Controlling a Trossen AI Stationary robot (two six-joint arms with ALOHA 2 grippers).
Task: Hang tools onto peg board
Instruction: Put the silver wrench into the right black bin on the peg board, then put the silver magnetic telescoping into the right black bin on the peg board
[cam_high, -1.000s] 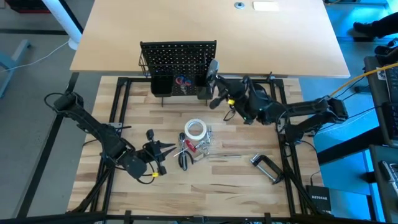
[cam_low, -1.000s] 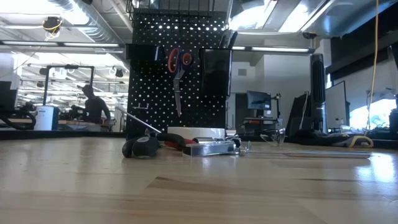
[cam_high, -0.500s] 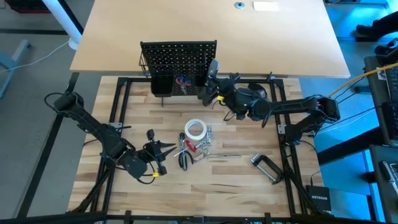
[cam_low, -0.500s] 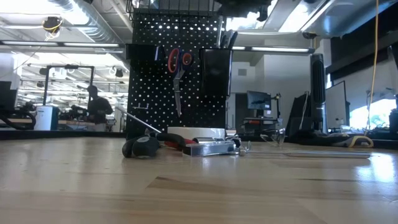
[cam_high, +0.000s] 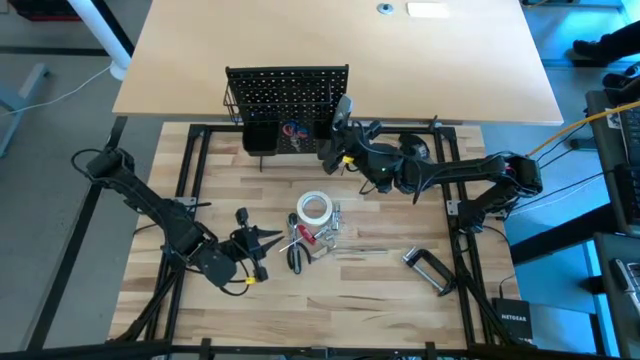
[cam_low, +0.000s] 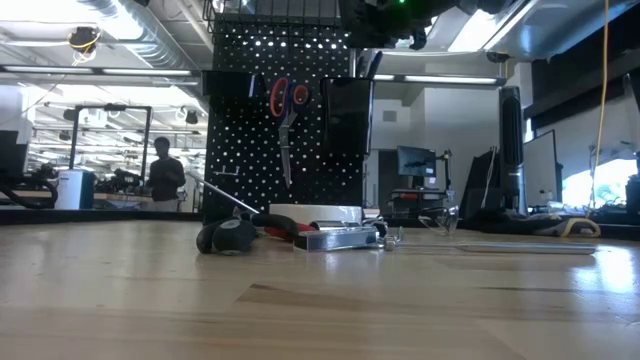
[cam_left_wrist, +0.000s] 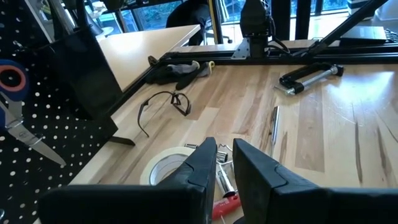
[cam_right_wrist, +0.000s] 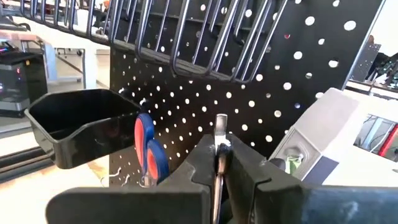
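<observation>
The black peg board (cam_high: 287, 95) stands upright at the table's far side. Red-handled scissors (cam_low: 287, 100) hang on it between two black cups, under a wire basket (cam_right_wrist: 186, 37). My right gripper (cam_high: 330, 151) hovers just in front of the board's right cup (cam_low: 346, 115), shut on a thin silver metal tool. A white tape roll (cam_high: 314, 208), a heap of small tools (cam_high: 310, 240) and a black C-clamp (cam_high: 428, 268) lie on the table. My left gripper (cam_high: 268, 238) hangs left of the heap, pointing at it, slightly open with nothing between its fingers. My right gripper pinches the thin silver tool between its two fingers. The tool's free end (cam_right_wrist: 221, 124) sticks out a little past the fingertips toward the peg board. The fingers lie about level, coming from the table's right. The tool is clear of the table and the board.
A pale grey tool (cam_high: 343, 107) stands in the right cup. A small black object (cam_high: 242, 216) lies left of the tape roll, and wire-framed glasses (cam_left_wrist: 165, 102) lie near the board's foot. A person (cam_low: 165, 180) stands far off in the room.
My right gripper has moved down and toward the table's left, closer to the peg board's right cup, rolling slightly, and keeps the silver tool. It now shows at the top of the low view. The person in the room behind has walked on.
</observation>
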